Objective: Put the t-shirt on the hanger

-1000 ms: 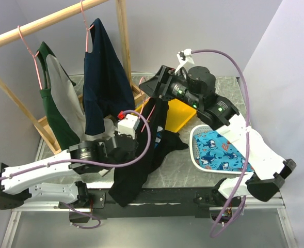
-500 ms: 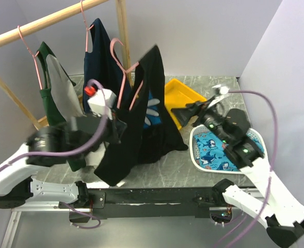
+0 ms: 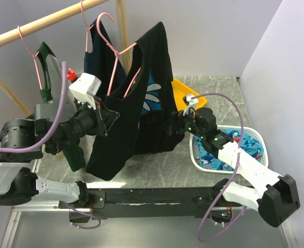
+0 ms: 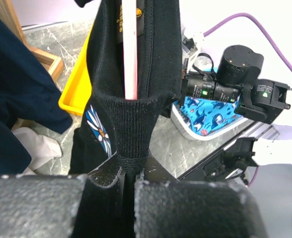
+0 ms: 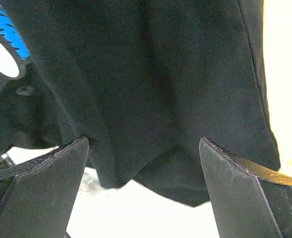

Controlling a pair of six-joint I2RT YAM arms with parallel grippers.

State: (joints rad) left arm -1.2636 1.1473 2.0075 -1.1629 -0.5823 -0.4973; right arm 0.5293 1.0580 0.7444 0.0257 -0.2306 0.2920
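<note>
Clamping the ribbed neckband of the black t-shirt (image 3: 152, 62), our left gripper (image 4: 128, 173) held the garment up off the marble table (image 3: 157, 163), jaws pinched narrow on the fabric. We saw the pink hanger (image 3: 114, 49) running up through the neck, its hook near the wooden rail (image 3: 38, 23). Our right gripper (image 5: 143, 144) sat spread wide at the shirt's lower edge, gripping nothing. A yellow tray (image 3: 185, 89) lay behind the shirt.
</note>
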